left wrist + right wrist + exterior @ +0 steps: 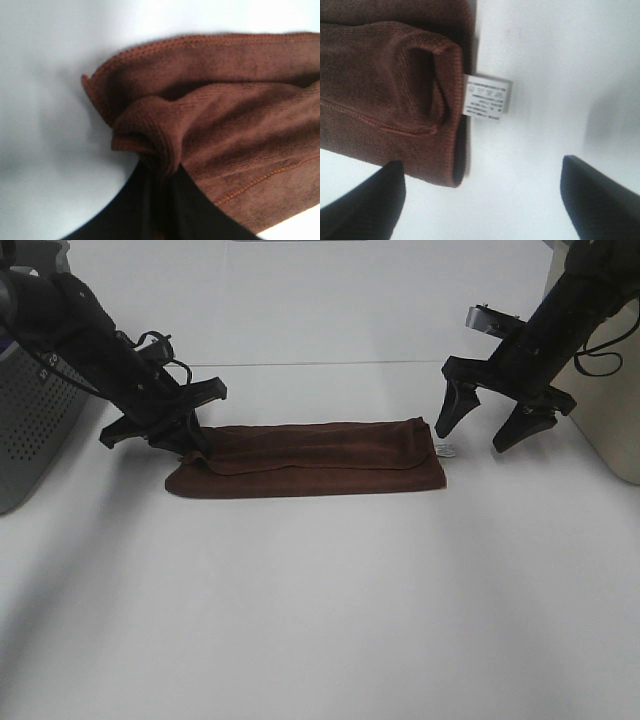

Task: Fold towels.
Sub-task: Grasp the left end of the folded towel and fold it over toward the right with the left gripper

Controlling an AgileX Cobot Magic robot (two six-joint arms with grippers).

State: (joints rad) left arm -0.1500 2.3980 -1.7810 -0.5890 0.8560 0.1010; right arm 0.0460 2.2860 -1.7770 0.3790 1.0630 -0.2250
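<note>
My left gripper (192, 440) is pinched on the 9 o'clock end of the dark reddish-brown plush towel (315, 462), which lies half-folded mid-table, while my right gripper (471, 438) gapes wide and empty just off its 3 o'clock end, so a one-sided lift would likely drag the fold open.

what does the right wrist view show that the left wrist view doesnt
Only the right wrist view shows the white tag sticking out from one end of the towel, and the right gripper open, gripping nothing. Only the left wrist view shows the left gripper shut on a bunched corner of the towel. Both show the brown towel with its stitched edge lying on the white table.
</note>
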